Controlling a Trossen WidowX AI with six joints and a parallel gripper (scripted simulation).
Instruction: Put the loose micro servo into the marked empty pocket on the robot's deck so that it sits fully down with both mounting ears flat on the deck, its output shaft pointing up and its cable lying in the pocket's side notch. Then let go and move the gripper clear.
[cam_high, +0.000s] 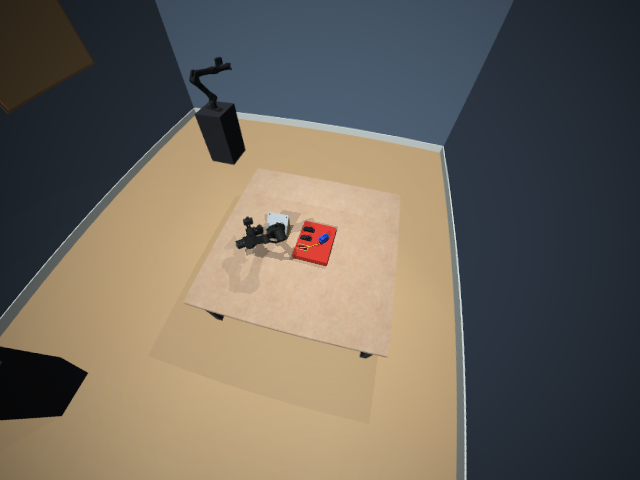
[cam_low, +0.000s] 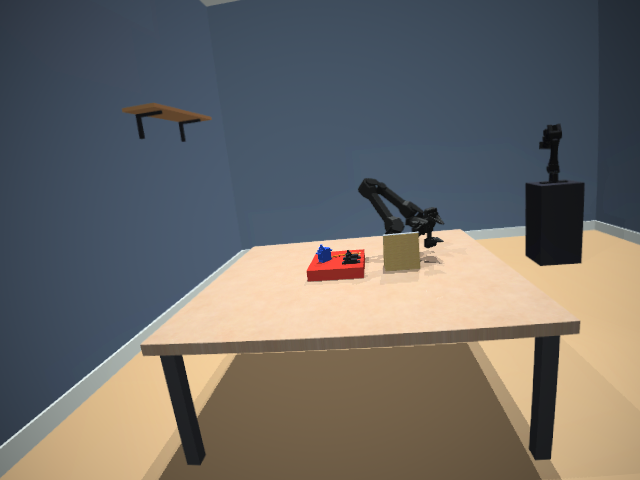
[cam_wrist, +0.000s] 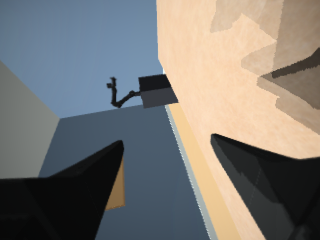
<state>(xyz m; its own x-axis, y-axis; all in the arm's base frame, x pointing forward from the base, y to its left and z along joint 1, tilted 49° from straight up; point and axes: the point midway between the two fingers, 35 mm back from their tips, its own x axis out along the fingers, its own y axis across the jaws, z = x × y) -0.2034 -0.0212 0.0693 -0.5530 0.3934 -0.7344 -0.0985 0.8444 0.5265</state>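
On the red deck (cam_high: 321, 253) (cam_low: 336, 274), blue servo (cam_high: 323, 238) (cam_low: 324, 253), well apart from the wide-open, empty pincer (cam_high: 246, 231) (cam_low: 442, 230) (cam_wrist: 166, 141)

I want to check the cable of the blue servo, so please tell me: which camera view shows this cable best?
The top view, because the orange cable runs visibly from the servo toward the yellow-outlined pocket. The exterior view shows only a thin, low strip; the wrist view shows none.

A plain red deck (cam_high: 319, 250) (cam_low: 336, 273) carries a solid blue servo (cam_high: 323, 238) (cam_low: 324, 253) with a yellow-orange cable (cam_high: 313, 244). The pale peach worktop (cam_high: 330, 304) (cam_low: 341, 315) (cam_wrist: 200, 60) is faintly mottled, its near edge in the exterior view streaked grey-brown.
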